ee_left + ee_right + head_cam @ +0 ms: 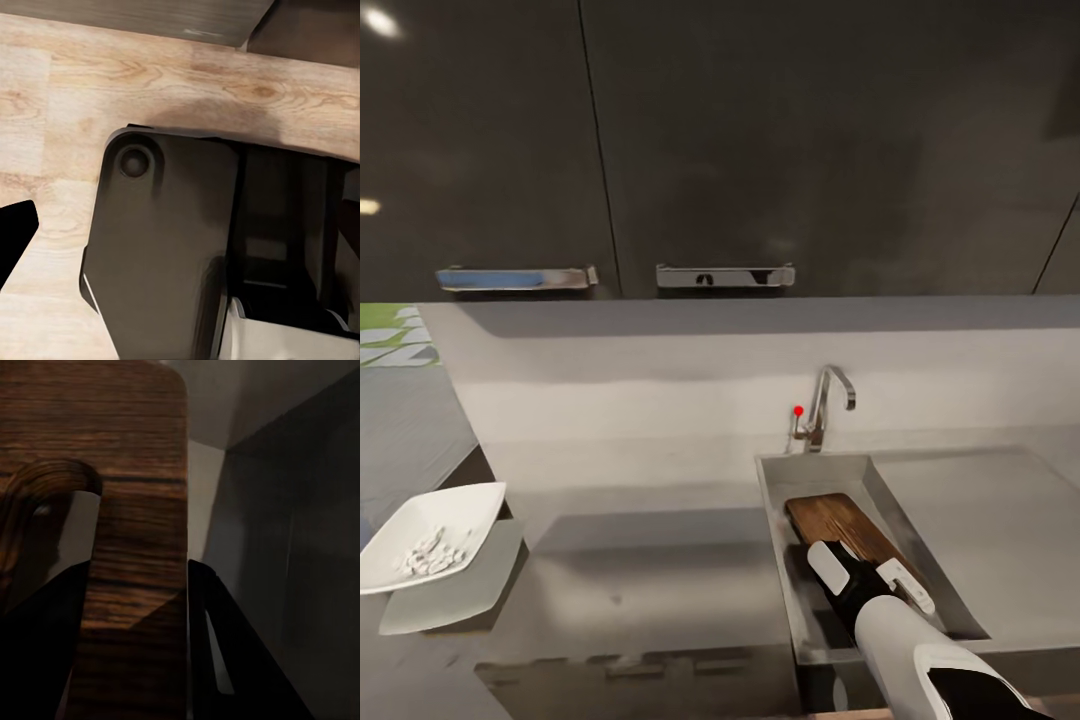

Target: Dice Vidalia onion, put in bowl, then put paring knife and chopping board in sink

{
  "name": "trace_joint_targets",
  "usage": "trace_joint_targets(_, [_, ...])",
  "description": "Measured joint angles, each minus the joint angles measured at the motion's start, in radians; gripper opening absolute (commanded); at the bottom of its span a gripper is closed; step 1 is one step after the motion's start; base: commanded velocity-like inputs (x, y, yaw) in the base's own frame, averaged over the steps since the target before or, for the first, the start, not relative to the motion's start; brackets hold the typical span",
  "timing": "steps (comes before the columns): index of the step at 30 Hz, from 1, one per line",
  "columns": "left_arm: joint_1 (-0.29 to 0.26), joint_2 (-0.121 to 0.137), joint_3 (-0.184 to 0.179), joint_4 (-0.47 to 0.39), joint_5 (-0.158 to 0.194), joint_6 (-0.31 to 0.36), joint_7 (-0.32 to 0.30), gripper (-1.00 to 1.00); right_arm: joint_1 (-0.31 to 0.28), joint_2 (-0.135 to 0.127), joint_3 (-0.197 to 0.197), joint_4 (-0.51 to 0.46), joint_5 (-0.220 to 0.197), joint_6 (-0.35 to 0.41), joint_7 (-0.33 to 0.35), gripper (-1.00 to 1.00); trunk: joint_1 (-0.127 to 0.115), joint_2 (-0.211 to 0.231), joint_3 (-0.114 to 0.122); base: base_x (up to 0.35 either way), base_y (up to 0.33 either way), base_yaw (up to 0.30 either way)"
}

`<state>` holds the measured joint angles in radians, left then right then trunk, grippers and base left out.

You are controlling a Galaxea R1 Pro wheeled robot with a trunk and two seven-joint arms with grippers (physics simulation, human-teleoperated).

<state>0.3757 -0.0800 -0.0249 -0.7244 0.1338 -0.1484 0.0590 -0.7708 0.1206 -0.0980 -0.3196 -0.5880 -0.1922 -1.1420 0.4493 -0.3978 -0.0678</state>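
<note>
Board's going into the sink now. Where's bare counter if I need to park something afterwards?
Free: the countertop between the bowl and sink, and the drainboard on the sink's far side. Crowded: the basin, holding the chopping board and right pincer.

Chopping board (843, 527) in the sink (780, 560), bowl (430, 535) on countertop (650, 590) far left

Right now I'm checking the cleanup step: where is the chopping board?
In the head view, the chopping board lies inside the sink at right, below the faucet, held at its near end by the right gripper.
</note>
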Motion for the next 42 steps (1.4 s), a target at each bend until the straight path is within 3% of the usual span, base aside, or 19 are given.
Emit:
trace_joint_targets(15, [0.000,0.000,0.000,0.001,0.000,0.000,0.000,1.00,0.000,-0.001,0.000,-0.001,0.004,0.001,0.008,-1.00,0.000,0.000,-0.023,0.005,0.000,0.000])
trace_joint_targets(30, [0.000,0.000,0.000,0.002,0.000,0.000,0.000,1.00,0.000,-0.003,0.001,-0.012,0.001,0.003,0.013,-1.00,0.000,0.000,-0.025,0.000,0.000,0.000])
trace_joint_targets(31, [0.000,0.000,0.000,0.002,0.000,0.000,0.000,1.00,0.000,-0.003,0.001,-0.012,0.000,0.004,0.013,1.00,0.000,0.000,-0.025,0.000,0.000,0.000])
trace_joint_targets(42, [0.000,0.000,0.000,0.002,0.000,0.000,0.000,1.00,0.000,-0.005,0.000,-0.013,0.001,0.001,0.011,1.00,0.000,0.000,-0.025,0.000,0.000,0.000])
